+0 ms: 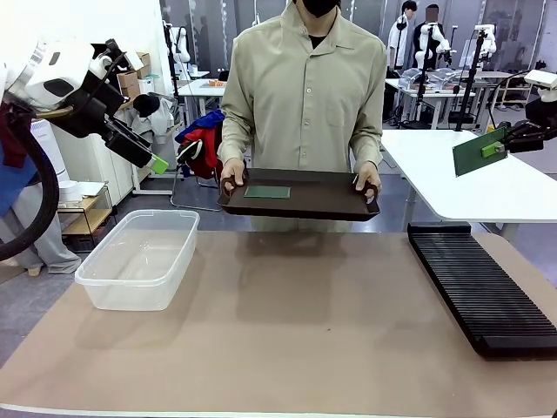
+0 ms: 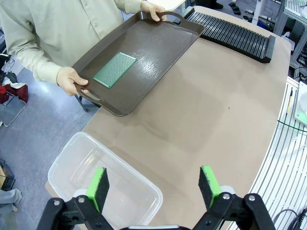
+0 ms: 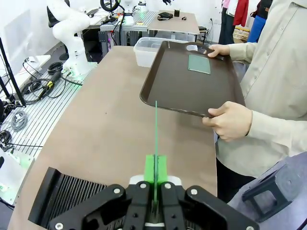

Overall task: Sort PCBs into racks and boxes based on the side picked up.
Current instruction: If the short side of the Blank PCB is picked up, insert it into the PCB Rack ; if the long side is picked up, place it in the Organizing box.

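Right gripper (image 1: 499,147) was up high on the right, over the rack's (image 1: 483,287) side of the table (image 1: 305,335); it was clamped tight on a PCB (image 1: 477,151), gripped at one edge; the board hung tilted in the air, well clear of everything below. From the right wrist that same PCB (image 3: 156,127) showed edge-on, a thin green line running straight out from between the closed pads (image 3: 149,168); the rack (image 3: 72,191) sat just under the right gripper (image 3: 155,167), slots up.

Left gripper (image 1: 157,162) hung high on the left, above and behind the box (image 1: 122,292); jaws spread wide, nothing between them. Down the left wrist, the left gripper (image 2: 154,186) had its two green pads (image 2: 99,187) well apart, over the box (image 2: 72,160) and the bare table beside it.

Across the table, the person (image 1: 305,78) held a tray (image 1: 305,209) level by its handles, one of the hands (image 1: 232,174) at each end; it was raised off the table at the far edge. The other PCB (image 1: 267,192) lay flat on the tray, a little toward the robot's left of its middle; it was clear from the left wrist too (image 2: 115,70).

Box stood on the table's left side, rack along the right, running away from the robot; the two were well apart.
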### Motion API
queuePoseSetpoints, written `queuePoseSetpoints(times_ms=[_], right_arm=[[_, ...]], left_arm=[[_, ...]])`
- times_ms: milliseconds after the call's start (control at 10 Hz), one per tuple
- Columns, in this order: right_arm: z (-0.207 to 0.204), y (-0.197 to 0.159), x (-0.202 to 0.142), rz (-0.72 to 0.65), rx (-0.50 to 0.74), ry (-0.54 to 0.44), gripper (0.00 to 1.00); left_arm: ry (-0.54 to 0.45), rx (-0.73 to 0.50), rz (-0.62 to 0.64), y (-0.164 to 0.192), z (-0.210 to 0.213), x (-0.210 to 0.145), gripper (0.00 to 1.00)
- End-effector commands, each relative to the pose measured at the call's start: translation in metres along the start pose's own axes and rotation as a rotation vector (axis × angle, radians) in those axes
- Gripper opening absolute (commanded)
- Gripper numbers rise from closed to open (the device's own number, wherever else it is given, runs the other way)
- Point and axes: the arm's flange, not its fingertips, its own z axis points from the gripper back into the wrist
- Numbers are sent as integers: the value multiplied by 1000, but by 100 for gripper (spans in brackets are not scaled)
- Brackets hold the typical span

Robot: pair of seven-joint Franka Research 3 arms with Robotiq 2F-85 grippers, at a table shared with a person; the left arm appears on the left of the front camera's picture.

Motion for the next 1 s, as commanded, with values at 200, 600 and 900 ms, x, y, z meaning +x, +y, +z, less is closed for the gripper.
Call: queuePoseSetpoints(times_ms=[200, 600, 900], right_arm=[[0, 1, 3, 4, 4, 8, 2], [-3, 2, -30, 62, 12, 110, 2], [-9, 11, -50, 165, 8, 134, 2]], left_arm=[[2, -8, 5, 2, 0, -1, 100], [2, -8, 5, 2, 0, -1, 100], [2, -8, 5, 2, 0, -1, 100]])
